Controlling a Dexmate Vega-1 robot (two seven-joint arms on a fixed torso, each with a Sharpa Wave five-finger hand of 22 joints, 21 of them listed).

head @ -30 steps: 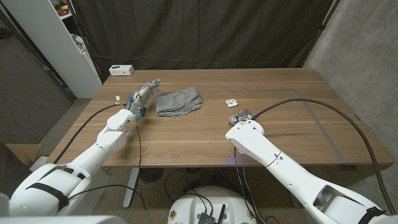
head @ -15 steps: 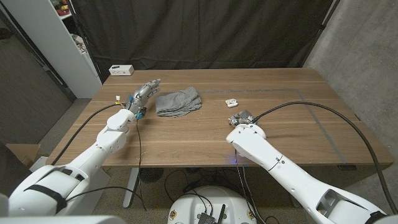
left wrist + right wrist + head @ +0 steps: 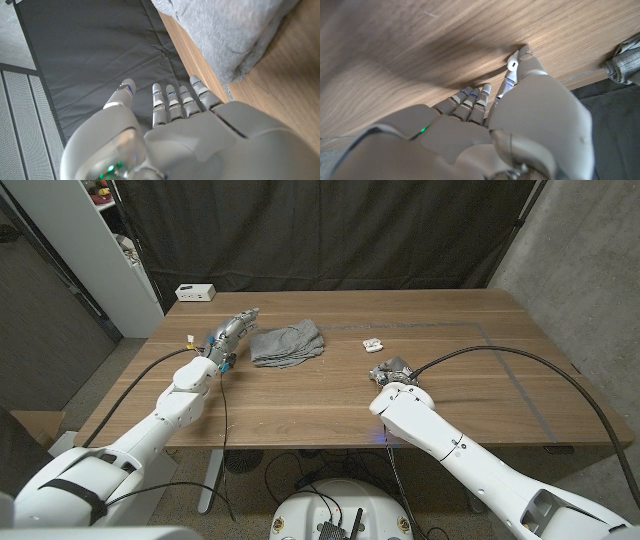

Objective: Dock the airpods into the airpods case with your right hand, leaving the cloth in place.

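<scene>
The airpods case (image 3: 372,343) lies open on the table (image 3: 480,380), a little to the right of the grey cloth (image 3: 288,343) and just beyond your right hand (image 3: 392,369), with a gap of bare wood between hand and case. From the head view you cannot make out what that hand carries, since the forearm covers most of it. Your left hand (image 3: 228,335) is up at the cloth's left edge, fingers reaching out along the table and holding nothing; keep it there. In the left wrist view that left hand (image 3: 175,125) shows straight, spread fingers with the cloth (image 3: 235,30) lying just beyond them, apart from the fingertips. In the right wrist view your right hand (image 3: 485,115) has its fingers curled in and a white airpod (image 3: 513,61) pinched at the thumb tip, close over the wood. The case is not visible there, so steer by the head view. To dock well, I would carry the airpod forward to the case slowly, keep the pinch firm, bring the stem down into its well, and only then ease the fingers apart. Approach from the case's right side so nothing drags toward the cloth.
</scene>
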